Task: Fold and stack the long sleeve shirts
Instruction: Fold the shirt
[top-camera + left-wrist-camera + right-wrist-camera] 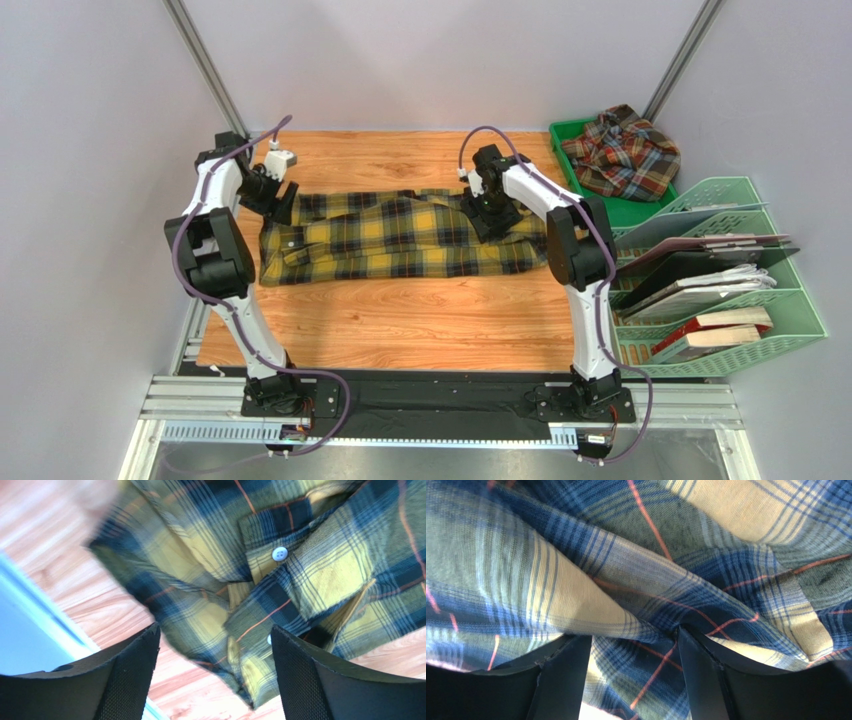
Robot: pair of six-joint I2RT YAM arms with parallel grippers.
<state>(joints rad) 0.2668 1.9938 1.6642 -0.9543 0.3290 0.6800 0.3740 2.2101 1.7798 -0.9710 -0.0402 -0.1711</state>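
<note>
A yellow and black check long sleeve shirt (pixel 400 240) lies spread lengthwise across the middle of the wooden table. My left gripper (pixel 282 203) hovers over its far left end. In the left wrist view the left gripper (pixel 215 627) is open and holds nothing, with a buttoned edge of the shirt (pixel 280 555) below it. My right gripper (pixel 490 215) is pressed down into the shirt's right part. In the right wrist view the right gripper (pixel 633 635) has its jaws apart and a fold of the plaid cloth (pixel 646 665) bunched between them. A rust-red check shirt (pixel 625 155) lies crumpled in the green tray.
The green tray (pixel 628 211) sits at the table's far right corner. A green file rack (pixel 770 330) with folders and books stands along the right edge. Bare wood (pixel 400 330) lies between the shirt and the arm bases.
</note>
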